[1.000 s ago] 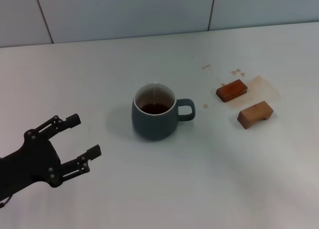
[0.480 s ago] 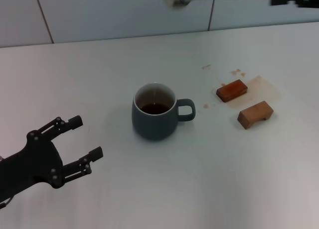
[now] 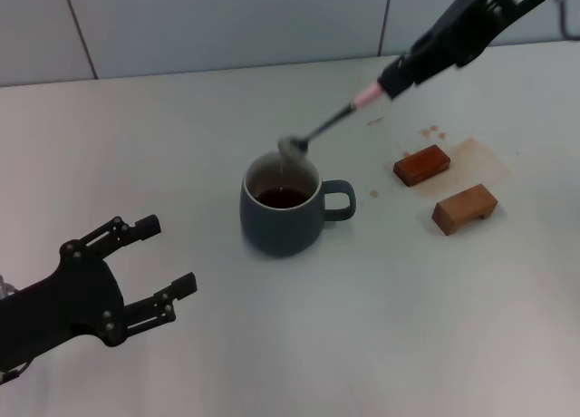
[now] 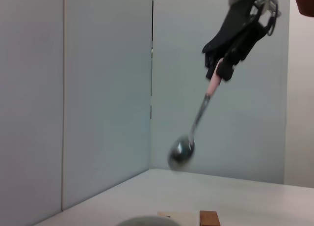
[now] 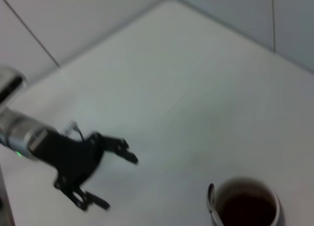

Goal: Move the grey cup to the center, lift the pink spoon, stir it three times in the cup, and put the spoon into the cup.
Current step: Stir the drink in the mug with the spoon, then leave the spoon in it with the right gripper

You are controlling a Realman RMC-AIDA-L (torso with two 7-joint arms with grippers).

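Grey cup [image 3: 283, 206] mid-table, rounded ceramic, loop handle twd 2 wooden blocks [image 3: 442, 187]. R gripper [image 3: 396, 75] clamped on pink spoon [image 3: 332, 122] handle, metal bowl just above cup's far rim. L gripper [image 3: 152, 265] fingers apart, well clear near front-left edge.

Both arms were matte black; the left pincer [image 3: 152, 265] had skeletal linkage fingers studded with pale screws, behind a silver-grey wrist section.
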